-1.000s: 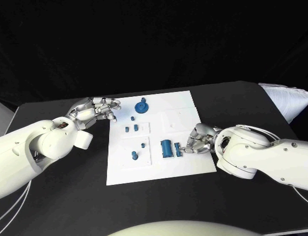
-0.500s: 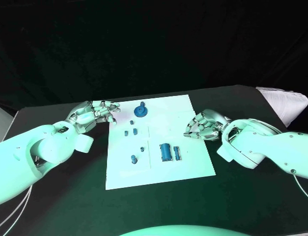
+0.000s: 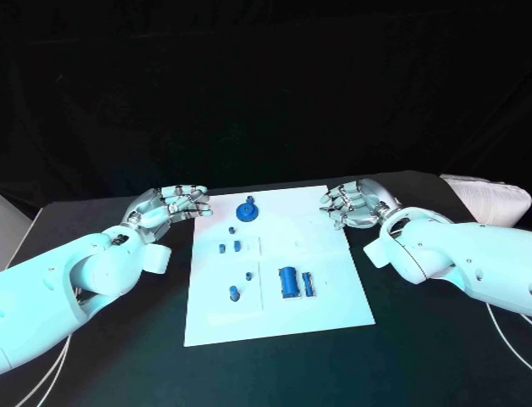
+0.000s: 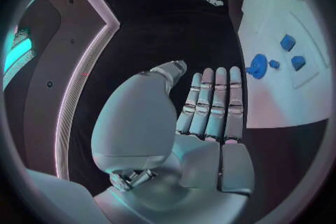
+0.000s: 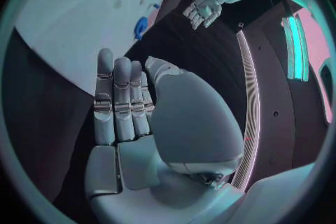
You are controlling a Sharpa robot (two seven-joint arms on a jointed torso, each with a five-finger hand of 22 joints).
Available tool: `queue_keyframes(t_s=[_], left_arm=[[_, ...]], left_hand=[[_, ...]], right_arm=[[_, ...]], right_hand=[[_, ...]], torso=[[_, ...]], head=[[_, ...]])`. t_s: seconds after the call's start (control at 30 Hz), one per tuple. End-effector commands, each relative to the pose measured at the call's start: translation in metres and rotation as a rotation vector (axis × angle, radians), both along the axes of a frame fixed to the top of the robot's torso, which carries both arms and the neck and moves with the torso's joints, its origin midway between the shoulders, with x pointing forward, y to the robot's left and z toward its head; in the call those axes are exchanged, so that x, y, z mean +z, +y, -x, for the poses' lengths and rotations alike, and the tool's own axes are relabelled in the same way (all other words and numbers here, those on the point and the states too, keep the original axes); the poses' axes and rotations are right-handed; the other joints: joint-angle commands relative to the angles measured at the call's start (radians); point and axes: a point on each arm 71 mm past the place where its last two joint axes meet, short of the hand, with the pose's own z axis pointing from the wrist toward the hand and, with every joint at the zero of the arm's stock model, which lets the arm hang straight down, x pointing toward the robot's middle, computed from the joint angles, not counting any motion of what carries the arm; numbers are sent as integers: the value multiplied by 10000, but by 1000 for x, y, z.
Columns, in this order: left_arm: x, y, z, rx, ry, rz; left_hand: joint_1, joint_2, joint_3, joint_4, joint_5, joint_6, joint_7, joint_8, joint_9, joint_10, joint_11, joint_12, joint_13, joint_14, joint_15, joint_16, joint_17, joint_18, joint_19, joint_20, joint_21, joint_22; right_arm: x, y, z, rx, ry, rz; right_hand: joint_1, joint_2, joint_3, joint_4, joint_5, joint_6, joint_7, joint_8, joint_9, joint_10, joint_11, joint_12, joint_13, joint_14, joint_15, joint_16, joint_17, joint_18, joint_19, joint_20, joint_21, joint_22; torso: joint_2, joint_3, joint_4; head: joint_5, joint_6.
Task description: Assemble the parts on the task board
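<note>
The white board [image 3: 278, 271] lies flat in the middle of the black surface [image 3: 107, 339], with the blue parts spread over it. A round part [image 3: 249, 209] sits near the far edge. Two small pieces [image 3: 230, 248] lie side by side left of centre, and two more small pieces lie nearer the robot. A larger cylinder [image 3: 289, 281] lies right of centre with a slim piece [image 3: 310, 284] just beside it.

The left hand [image 3: 168, 205] hovers off the board's far left corner, over the dark surface. Its wrist view shows the fingers [image 4: 210, 102] stretched out straight and close together, the thumb standing alongside, with nothing in the palm.

The right hand [image 3: 354, 202] is raised at the board's far right corner, the arm reaching in from the right. Its wrist view likewise shows the fingers [image 5: 115, 98] extended side by side and the palm bare. Neither hand touches the board or any part.
</note>
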Motion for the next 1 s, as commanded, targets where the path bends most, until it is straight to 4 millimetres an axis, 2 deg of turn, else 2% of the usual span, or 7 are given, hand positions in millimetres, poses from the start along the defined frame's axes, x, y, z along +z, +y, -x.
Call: queue_keyframes(t_s=[0.03,0.4,0.43,0.5,0.57,0.77,1.0], left_arm=[[1,6,-5,1215,-613,310],[-9,1,-17,2093,-843,305],[-11,-2,-16,1558,-454,229],[-11,-3,-16,1571,-454,220],[-11,-5,-15,1608,-457,194],[-8,-20,-9,1888,-459,-23],[-5,-47,9,2457,-401,-589]], left_hand=[[140,40,-131,60,-65,-258,-148,-228,-168,-146,268,-748,-263,-324,242,-1123,-359,8,-153,282,-902,-694],[309,258,-651,-42,-51,-615,-364,-735,-666,-931,72,-1987,-277,-1087,274,-2735,-1123,-195,-141,328,-2070,-1738],[-4063,2060,-4372,-2074,-2650,-8626,-1712,-2144,-3375,-9880,-1671,-2650,-909,-8134,-1441,-4630,-3021,-1777,-7662,-2570,-2902,-3595],[-4317,2060,-4372,-2074,-2650,-8626,-1712,-2144,-3375,-9880,-1671,-2650,-909,-8134,-1441,-4630,-3021,-1777,-7662,-2570,-2902,-3595],[-5091,2060,-4372,-2074,-2650,-8626,-1712,-2144,-3375,-9880,-1671,-2650,-909,-8134,-1441,-4630,-3021,-1777,-7662,-2570,-2902,-3595],[-14087,2060,-4372,-2074,-2650,-8626,-1712,-2144,-3375,-9880,-1671,-2650,-909,-8134,-1441,-4630,-3021,-1777,-7662,-2570,-2902,-3595],[-14087,2060,-4372,-2074,-2650,-8626,-1712,-2144,-3375,-9880,-1671,-2650,-909,-8134,-1441,-4630,-3021,-1777,-7662,-2570,-2902,-3595]], right_arm=[[1,-5,-13,-337,-424,-1875],[-11,-10,-34,-626,-503,-2765],[-12,-13,-34,-976,-369,-2009],[-12,-12,-33,-983,-368,-2063],[-13,-9,-31,-1004,-365,-2215],[-16,10,-13,-1205,-296,-3314],[-18,38,19,-1680,-22,-4958]], right_hand=[[41,-57,389,-56,-139,-56,138,-164,-259,82,220,-957,-1363,-412,248,-1230,-707,91,-700,228,-84,-853],[-436,-115,1053,-659,-307,51,333,-837,-1002,547,601,-2665,-4916,-667,767,-4266,-3005,126,-1828,867,-43,-4324],[-4664,1988,-3871,-2798,-1962,-9117,-1554,-2423,-5513,-2818,-772,-3644,-6633,-3967,-169,-6221,-8100,-1708,-4839,-1173,-668,-9507],[-5050,1988,-3871,-2798,-1962,-9117,-1554,-2423,-5513,-3025,-772,-3644,-6633,-4194,-169,-6221,-8100,-1708,-11961,-1173,-668,-9507],[-5824,1988,-3871,-2798,-1962,-9117,-1554,-2423,-5513,-10531,-772,-3644,-6633,-11602,-169,-6221,-8100,-1708,-11961,-1173,-668,-9507],[-14729,1988,-3871,-2798,-1962,-9117,-1554,-2423,-5513,-10531,-772,-3644,-6633,-11602,-169,-6221,-8100,-1708,-11961,-1173,-668,-9507],[-14729,1988,-3871,-2798,-1962,-9117,-1554,-2423,-5513,-10531,-772,-3644,-6633,-11602,-169,-6221,-8100,-1708,-11961,-1173,-668,-9507]], torso=[[-161,-29,-24],[-339,51,-50],[-282,3,-38],[-304,-2,-35],[-367,-17,-24],[-841,-130,56],[-1385,-260,148]], head=[[115,302],[385,652],[311,598],[311,606],[310,627],[309,786],[308,969]])
